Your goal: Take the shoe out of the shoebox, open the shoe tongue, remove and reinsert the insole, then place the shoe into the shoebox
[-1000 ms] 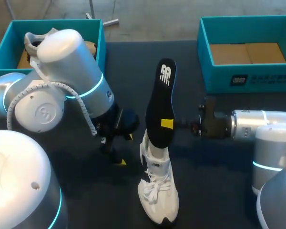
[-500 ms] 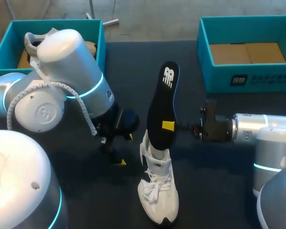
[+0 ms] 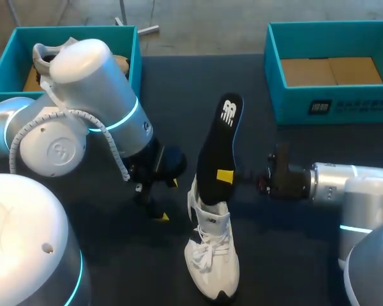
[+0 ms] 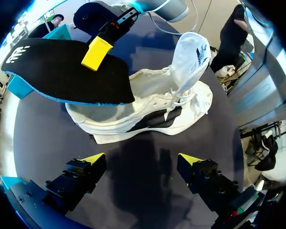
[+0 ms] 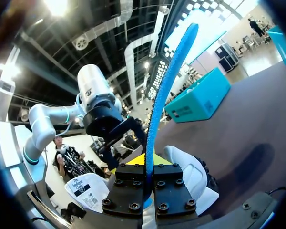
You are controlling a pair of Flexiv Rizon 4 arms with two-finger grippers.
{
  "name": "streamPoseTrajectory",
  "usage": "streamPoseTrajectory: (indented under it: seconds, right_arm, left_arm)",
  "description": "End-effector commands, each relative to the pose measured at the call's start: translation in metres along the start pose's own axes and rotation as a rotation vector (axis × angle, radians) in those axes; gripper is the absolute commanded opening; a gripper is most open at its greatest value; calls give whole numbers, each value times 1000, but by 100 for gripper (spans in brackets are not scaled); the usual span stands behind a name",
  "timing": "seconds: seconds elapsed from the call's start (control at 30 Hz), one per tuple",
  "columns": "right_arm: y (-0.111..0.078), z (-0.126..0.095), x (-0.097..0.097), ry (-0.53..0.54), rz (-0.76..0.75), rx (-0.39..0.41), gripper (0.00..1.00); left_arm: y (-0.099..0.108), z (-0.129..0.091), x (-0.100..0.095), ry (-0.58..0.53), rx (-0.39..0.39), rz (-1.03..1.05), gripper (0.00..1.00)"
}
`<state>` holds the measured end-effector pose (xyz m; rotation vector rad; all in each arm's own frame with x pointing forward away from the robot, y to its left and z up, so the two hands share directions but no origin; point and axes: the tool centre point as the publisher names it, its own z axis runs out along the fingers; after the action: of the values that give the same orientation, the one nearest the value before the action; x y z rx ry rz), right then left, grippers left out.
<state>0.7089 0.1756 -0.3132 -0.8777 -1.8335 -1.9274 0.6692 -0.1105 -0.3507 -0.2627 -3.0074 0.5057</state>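
Dark desk [image 3: 293, 255] surface carries two teal shoeboxes at its far edge and one white shoe [image 3: 212, 258] near the middle.

1. Shoe: it stands on its sole on the desk, between the two arms. Its laces face up. The tongue [image 4: 190, 55] is raised away from the opening.
2. Insole [image 3: 218, 146]: it is black with a blue edge and is held off the desk, tilted steeply. Its lower end sits at the shoe's opening; whether it reaches inside cannot be determined. Its upper end points toward the far edge of the desk.
3. Right jaws: they are clenched on the insole near its lower end. One yellow fingertip [image 3: 225, 176] lies flat on the insole's black face. The right wrist view shows the insole edge-on between both fingers. The right arm [image 3: 345, 183] lies low and level across the desk.
4. Left jaws: they are released, with the fingers spread wide and nothing between them. They hang just beside the shoe, which lies ahead of them. The left arm [image 3: 89, 108] enters over the left shoebox [image 3: 6, 64].
5. Left shoebox: it contains a second shoe [image 3: 48, 54].
6. Right shoebox [image 3: 332, 105]: its brown cardboard floor is exposed.
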Motion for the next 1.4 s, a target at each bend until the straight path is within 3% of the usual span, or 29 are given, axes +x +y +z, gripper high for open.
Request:
streamPoseTrajectory:
  seconds: [0.03, 1.4]
  right_arm:
    - [-5, 3, 0, 0, 2, 0, 0]
    - [-31, 13, 13, -7, 31, -44, 0]
  left_arm:
    - [0, 0, 1, -2, 1, -1, 100]
    - [0, 0, 1, -2, 1, -1, 100]
